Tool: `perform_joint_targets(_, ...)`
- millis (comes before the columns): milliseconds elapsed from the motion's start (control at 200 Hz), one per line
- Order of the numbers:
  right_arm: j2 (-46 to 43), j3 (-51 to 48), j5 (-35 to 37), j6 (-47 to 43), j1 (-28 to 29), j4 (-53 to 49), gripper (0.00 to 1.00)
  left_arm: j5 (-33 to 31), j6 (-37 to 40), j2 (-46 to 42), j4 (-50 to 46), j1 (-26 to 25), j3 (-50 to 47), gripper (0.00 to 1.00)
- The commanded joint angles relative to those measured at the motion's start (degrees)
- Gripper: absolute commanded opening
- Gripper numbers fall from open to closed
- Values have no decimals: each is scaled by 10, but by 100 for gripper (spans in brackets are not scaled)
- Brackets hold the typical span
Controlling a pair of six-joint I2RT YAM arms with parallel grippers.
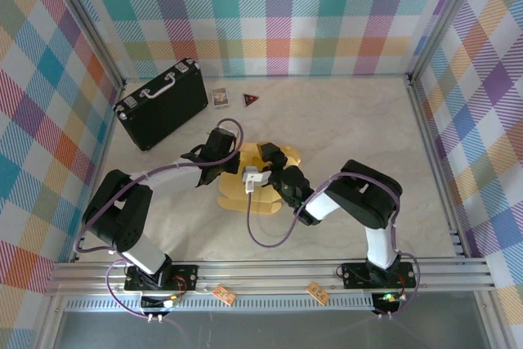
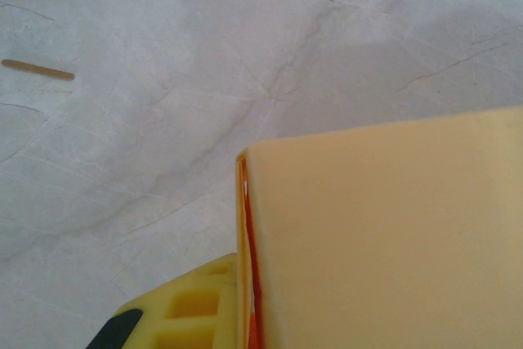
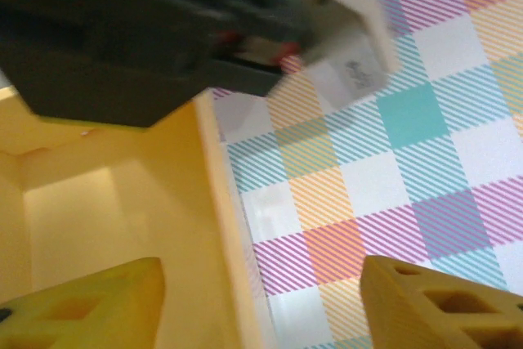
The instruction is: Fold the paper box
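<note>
The mustard-yellow paper box (image 1: 260,190) lies partly folded mid-table, between the two grippers. My left gripper (image 1: 219,151) reaches it from the left. In the left wrist view a raised panel of the paper box (image 2: 384,243) stands hard against one yellow finger (image 2: 176,312); the other finger is hidden behind the panel. My right gripper (image 1: 274,167) is open (image 3: 261,271), straddling an upright box wall (image 3: 216,226). Its left finger (image 3: 90,304) is inside the box and its right finger (image 3: 441,308) outside.
A black hard case (image 1: 161,102) with a pale handle lies at the back left. A small card (image 1: 219,97) and a dark triangle (image 1: 251,100) sit near the back wall. A thin wooden stick (image 2: 37,69) lies on the marbled tabletop. Plaid walls enclose the table.
</note>
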Motion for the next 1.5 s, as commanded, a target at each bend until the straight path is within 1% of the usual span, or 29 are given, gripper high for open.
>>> perform_joint_targets(0, -50, -13, -7, 76, 2, -18, 71, -8, -11, -21, -14, 3, -3, 0)
perform_joint_targets(75, -96, -21, -11, 121, 2, -70, 73, -5, -11, -26, -17, 3, -5, 0)
perform_joint_targets(135, -145, -31, -19, 176, 0, -122, 74, -1, -10, -28, -21, 3, -4, 0)
perform_joint_targets(205, -215, -41, -44, 244, -7, -215, 75, 2, -9, -26, -31, 3, -1, 0)
perform_joint_targets(235, -249, -45, -66, 280, -13, -269, 75, 0, -8, -27, -33, 3, -1, 0)
perform_joint_targets(310, -335, -47, -134, 377, -37, -390, 75, -3, -6, -27, -32, 3, -4, 0)
perform_joint_targets(390, -420, -60, -175, 514, -77, -456, 75, -3, -5, -28, -29, 3, -7, 0)
perform_joint_targets(465, -479, -65, -207, 625, -130, -526, 75, 0, -5, -28, -26, 3, -9, 0)
perform_joint_targets(515, -498, -56, -206, 701, -161, -584, 74, -1, -4, -27, -26, 3, -9, 0)
perform_joint_targets(605, -508, -51, -211, 775, -200, -643, 71, -7, -1, -27, -22, 3, -13, 0)
perform_joint_targets(670, -493, -42, -223, 836, -230, -678, 70, -7, -1, -27, -23, 3, -13, 0)
perform_joint_targets(730, -458, -24, -261, 884, -271, -711, 67, -6, 1, -27, -22, 3, -13, 0)
perform_joint_targets(815, -402, -3, -322, 904, -304, -720, 65, -10, 4, -26, -24, 3, -14, 0)
perform_joint_targets(875, -356, 14, -365, 878, -309, -713, 64, -15, 6, -27, -23, 3, -16, 0)
perform_joint_targets(970, -298, 60, -429, 851, -311, -738, 68, -24, -2, -31, -25, 3, -20, 0)
perform_joint_targets(1025, -277, 84, -441, 845, -311, -757, 70, -25, -13, -36, -23, 3, -24, 0)
perform_joint_targets(1140, -267, 88, -450, 852, -311, -754, 75, -19, -9, -38, -25, 4, -24, 0)
perform_joint_targets(1205, -259, 90, -451, 854, -310, -754, 76, -20, -10, -37, -37, 4, -18, 0)
perform_joint_targets(1260, -245, 97, -464, 853, -311, -756, 76, -18, -17, -37, -38, 5, -17, 0)
perform_joint_targets(1345, -229, 125, -466, 850, -310, -795, 70, -13, -31, -33, -25, 5, -25, 0)
perform_joint_targets(1425, -229, 146, -445, 856, -312, -825, 69, -25, -39, -33, -16, 5, -37, 0)
perform_joint_targets(1495, -226, 160, -448, 854, -318, -846, 69, -29, -49, -39, -19, 5, -38, 0)
